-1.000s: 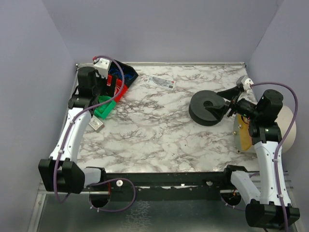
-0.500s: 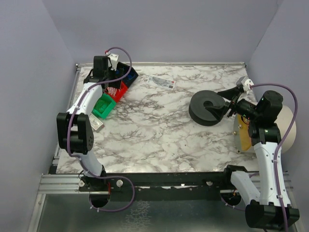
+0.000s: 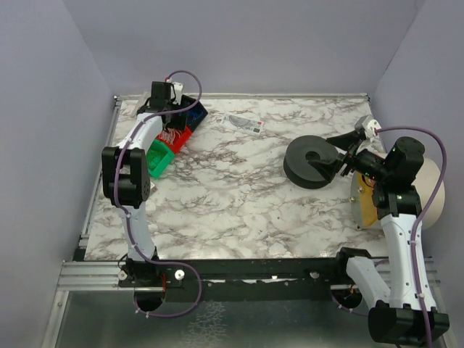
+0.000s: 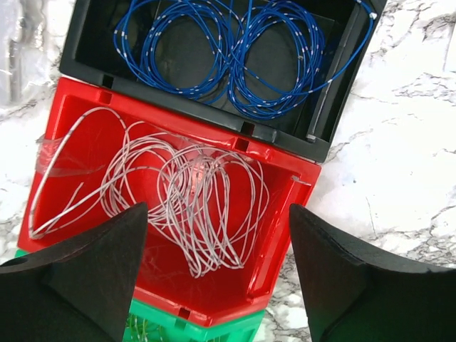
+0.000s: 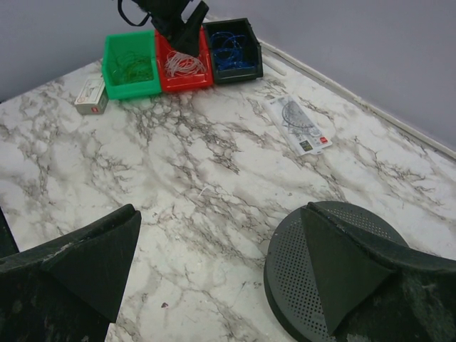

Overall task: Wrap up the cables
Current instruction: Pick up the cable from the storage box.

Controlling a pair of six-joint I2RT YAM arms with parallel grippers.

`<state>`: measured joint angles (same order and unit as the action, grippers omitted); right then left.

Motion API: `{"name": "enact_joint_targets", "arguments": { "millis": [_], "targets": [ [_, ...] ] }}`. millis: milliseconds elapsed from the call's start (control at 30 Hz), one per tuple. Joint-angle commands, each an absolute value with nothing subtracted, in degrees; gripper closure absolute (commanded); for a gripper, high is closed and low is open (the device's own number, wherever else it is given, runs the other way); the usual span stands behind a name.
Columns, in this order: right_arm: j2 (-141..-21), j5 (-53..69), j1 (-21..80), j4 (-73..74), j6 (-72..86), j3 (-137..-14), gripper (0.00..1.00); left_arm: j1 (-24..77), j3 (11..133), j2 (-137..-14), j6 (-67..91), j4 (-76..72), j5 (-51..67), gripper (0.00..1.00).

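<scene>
Left claw (image 4: 217, 214) is spread wide with nothing in it, hanging right above a red plastic bin (image 4: 285, 174) that holds a loose tangle of pale grey wire (image 4: 192, 192). Next one out is a black plastic bin (image 4: 192, 107) with neat loops of blue wire (image 4: 239, 78), and a green plastic bin (image 4: 214, 335) peeks in on the red one's other side. All three sit well apart from the big black two-flanged round spool (image 3: 301, 170), way off to its left across the marble-look surface (image 3: 239, 196).

Right claw (image 5: 219, 210) is also fully spread and empty. It's parked just beside the spool on its right, and in the wrist view one finger (image 5: 342, 271) overlaps the perforated top flange. Can't tell if it's actually touching.

The spool lies flat with its centre hole facing up, so its axis is vertical and the winding groove faces out sideways all the way round. The side between the flanges just reads as a plain dark band, and I can't see any cable wound on it.

What matters for the next move, I reckon: the spool is on the right arm's side and the right arm is much nearer, while the left arm is over at the bins. My guess is left is going for the grey wire. It'd then have to haul it rightward across the surface to the spool while right steadies it.
</scene>
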<state>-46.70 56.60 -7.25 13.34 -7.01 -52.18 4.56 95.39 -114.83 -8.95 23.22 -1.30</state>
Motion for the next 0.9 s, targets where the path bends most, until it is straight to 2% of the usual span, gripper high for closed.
{"name": "enact_joint_targets", "arguments": {
  "millis": [0, 433, 867],
  "targets": [
    [-46.21, 56.09, -7.53, 12.74, -7.64, -51.43, 0.00, 4.31, 97.92, -117.91, -6.90, 25.97, -1.26, 0.21],
    [-47.02, 56.12, -7.53, 12.74, -8.13, -51.18, 0.00, 3.44, 98.68, -121.34, -5.00, 27.51, -1.83, 0.23],
    [-47.59, 56.33, -7.51, 12.97, -8.63, -51.19, 0.00, 3.44, 96.06, -114.23, -5.67, 24.44, 0.71, 0.22]
  ]
}}
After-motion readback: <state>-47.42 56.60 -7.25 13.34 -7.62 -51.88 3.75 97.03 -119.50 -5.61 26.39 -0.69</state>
